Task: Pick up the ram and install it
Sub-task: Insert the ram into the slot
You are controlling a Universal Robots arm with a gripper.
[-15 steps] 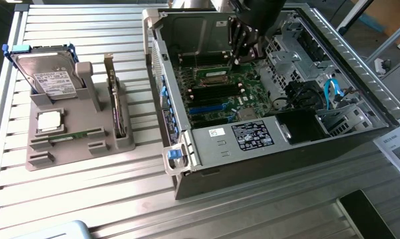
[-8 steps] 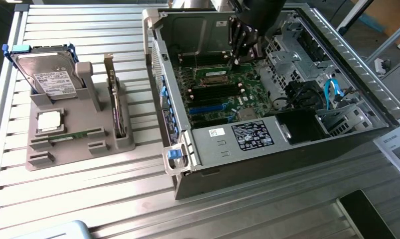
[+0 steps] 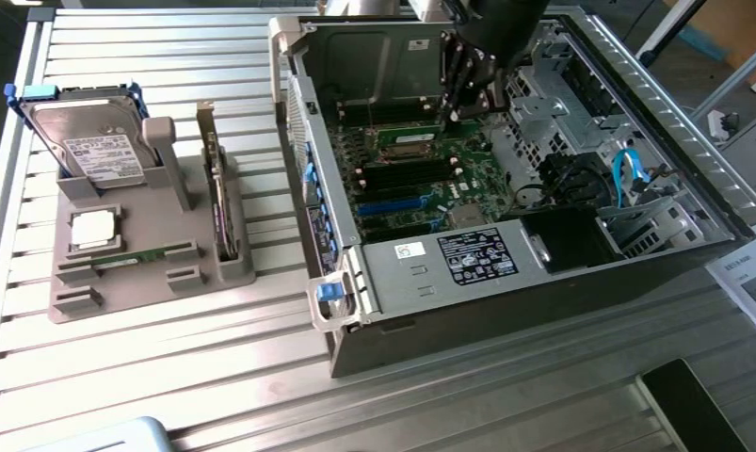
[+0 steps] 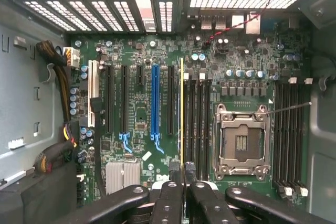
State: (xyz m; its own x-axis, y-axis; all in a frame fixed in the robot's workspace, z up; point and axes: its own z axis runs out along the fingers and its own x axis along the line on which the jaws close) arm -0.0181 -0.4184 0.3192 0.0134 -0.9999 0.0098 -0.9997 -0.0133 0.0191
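The ram [image 4: 182, 114], seen edge-on as a thin yellow-green strip, is pinched between the two black fingertips [image 4: 175, 170] of the gripper [image 4: 182, 171], which is pressed together on the stick's end. The stick stands over the motherboard [image 4: 137, 129], lined up with its slots, between a long black expansion slot [image 4: 170, 100] and the nearest bank of black memory slots [image 4: 198, 119]; whether its lower edge touches the board cannot be told. Just beyond that bank lies the empty processor socket [image 4: 241, 140] in its metal frame, with a second bank of memory slots [image 4: 291, 129] on its far side, and a blue expansion slot [image 4: 155, 103] runs parallel on the other side of the ram. In the exterior view the gripper [image 3: 470, 94] reaches down into the far end of the open computer case [image 3: 340, 235], above the board, while a labelled metal power supply box [image 3: 478, 254] sits at the near end and blue cables [image 3: 625, 174] curl at the side toward the exterior view's right. The case rests on a slatted metal table [image 3: 227, 377]. Near the table's edge at the exterior view's left sits a grey parts holder [image 3: 83, 301] carrying a hard drive [image 3: 95, 141] propped upright, an expansion card [image 3: 215, 184] standing on edge, a square processor chip [image 3: 92, 229] and a second green stick [image 3: 139, 256] standing on edge, well apart from the case.
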